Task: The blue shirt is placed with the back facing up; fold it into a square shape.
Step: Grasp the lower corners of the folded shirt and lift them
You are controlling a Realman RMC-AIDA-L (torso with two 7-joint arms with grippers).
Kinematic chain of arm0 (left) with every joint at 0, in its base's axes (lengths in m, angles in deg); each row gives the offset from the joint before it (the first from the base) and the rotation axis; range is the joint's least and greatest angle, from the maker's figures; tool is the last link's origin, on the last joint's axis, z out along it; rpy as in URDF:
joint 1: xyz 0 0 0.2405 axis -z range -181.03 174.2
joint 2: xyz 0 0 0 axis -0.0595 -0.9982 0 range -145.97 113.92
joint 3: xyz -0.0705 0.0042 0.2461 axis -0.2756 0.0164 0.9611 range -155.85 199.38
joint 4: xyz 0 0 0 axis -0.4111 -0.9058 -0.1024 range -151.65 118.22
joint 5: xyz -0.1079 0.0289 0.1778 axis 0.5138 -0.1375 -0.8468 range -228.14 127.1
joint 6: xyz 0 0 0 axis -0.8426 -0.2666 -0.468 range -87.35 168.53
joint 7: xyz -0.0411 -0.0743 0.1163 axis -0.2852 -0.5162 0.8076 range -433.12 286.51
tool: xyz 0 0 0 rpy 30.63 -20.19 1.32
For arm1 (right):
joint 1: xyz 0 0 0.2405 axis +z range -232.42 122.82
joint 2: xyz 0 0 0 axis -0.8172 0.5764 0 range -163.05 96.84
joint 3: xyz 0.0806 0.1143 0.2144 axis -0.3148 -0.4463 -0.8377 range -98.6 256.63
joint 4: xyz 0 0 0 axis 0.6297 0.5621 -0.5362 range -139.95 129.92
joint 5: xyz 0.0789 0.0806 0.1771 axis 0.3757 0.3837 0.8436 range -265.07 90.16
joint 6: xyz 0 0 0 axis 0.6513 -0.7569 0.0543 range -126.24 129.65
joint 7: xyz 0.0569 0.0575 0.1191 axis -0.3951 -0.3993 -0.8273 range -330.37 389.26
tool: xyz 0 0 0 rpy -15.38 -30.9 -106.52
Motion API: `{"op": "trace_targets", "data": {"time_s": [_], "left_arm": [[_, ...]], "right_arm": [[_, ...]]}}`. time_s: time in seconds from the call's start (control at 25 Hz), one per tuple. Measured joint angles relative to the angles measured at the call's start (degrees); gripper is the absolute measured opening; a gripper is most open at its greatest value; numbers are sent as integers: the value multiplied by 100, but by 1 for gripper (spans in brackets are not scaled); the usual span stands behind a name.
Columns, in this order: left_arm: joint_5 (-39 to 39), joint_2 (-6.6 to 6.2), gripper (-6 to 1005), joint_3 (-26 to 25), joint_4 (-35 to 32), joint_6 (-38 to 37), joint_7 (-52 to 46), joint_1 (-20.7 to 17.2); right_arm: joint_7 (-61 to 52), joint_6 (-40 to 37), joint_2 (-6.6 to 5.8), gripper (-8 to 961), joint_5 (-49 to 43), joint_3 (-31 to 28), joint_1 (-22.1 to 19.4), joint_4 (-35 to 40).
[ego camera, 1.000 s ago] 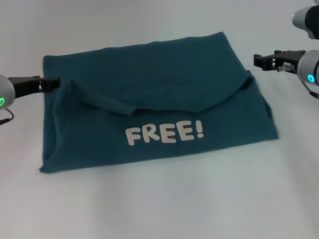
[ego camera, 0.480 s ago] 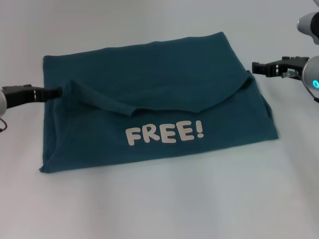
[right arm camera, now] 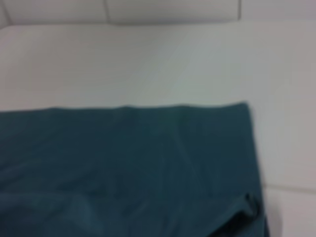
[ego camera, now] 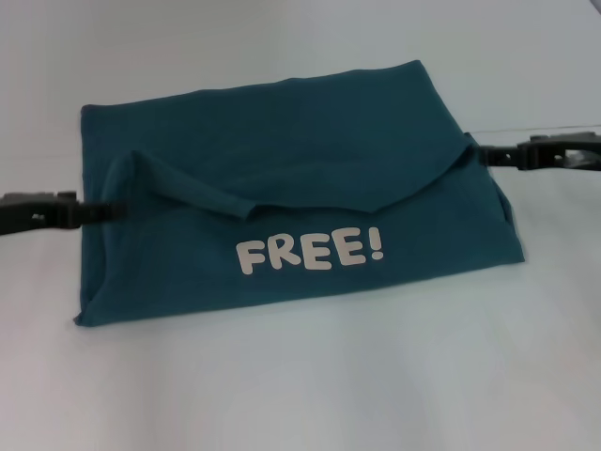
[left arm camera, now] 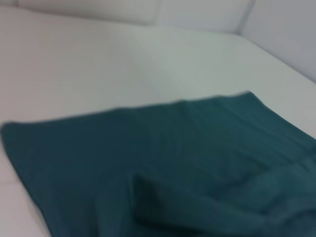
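The dark teal-blue shirt [ego camera: 310, 150] lies on the white table, folded into a wide rectangle. Its rear part is folded forward in a curved flap over the front part, which bears a white "FREE!" print [ego camera: 310, 253]. My left gripper [ego camera: 109, 211] is above the shirt's left edge, its tip over the cloth near a raised fold. My right gripper [ego camera: 486, 155] is above the shirt's right edge, by the end of the flap. The shirt also shows in the left wrist view [left arm camera: 163, 163] and in the right wrist view [right arm camera: 123, 163].
The white table [ego camera: 300, 385] stretches all around the shirt. In the wrist views its raised white back border [right arm camera: 148, 12] shows beyond the cloth.
Both grippers have come toward me, from above the shirt's rear side edges to nearer points above its sides. The shirt has not moved.
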Motion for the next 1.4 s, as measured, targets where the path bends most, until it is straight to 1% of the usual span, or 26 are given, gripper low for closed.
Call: {"op": "trace_targets", "data": {"time_s": [0.04,0.08,0.12,0.24,0.32,0.44,0.48,0.52,0.72,0.88,1.16,1.28,1.4], "left_arm": [[-47,-23,921,-2,-89,-164,-61,-43],[-133,-48,921,-7,-221,-417,-160,-103],[-230,-57,920,-6,-348,-592,-265,-141],[-588,-69,918,-9,-736,-1108,-646,-252],[-822,-69,915,-6,-885,-1345,-920,-282],[-1121,-68,912,-7,-933,-1484,-1233,-294],[-1165,-63,911,-9,-909,-1483,-1282,-294],[-1209,-51,909,-6,-869,-1465,-1331,-295],[-1366,-6,903,44,-724,-1228,-1408,-290],[-1642,11,899,36,-581,-1023,-1426,-260],[-1710,65,890,83,-451,-1033,-1430,-150],[-1712,64,887,92,-310,-1040,-1428,-83],[-1739,35,883,92,-122,-1039,-1432,-15]], "right_arm": [[-11,-363,-26,929,-16,-161,0,86],[-11,-363,-26,928,-16,-161,0,86],[-29,-617,-56,928,-29,-290,-6,170],[-148,-1371,-169,926,-124,-545,-47,433],[-201,-1705,-211,925,-271,-603,-78,589],[-177,-2036,-218,924,-555,-599,-98,744],[-133,-2141,-193,923,-724,-555,-95,775],[-133,-2141,-193,923,-724,-555,-95,775],[-73,-2188,-91,921,-1066,-496,-11,784],[-64,-2188,-55,919,-1099,-488,38,786],[-57,-2152,-54,916,-1103,-502,42,763],[-47,-2140,-59,915,-1103,-505,35,752],[-45,-2140,-68,914,-1103,-500,21,751]]}}
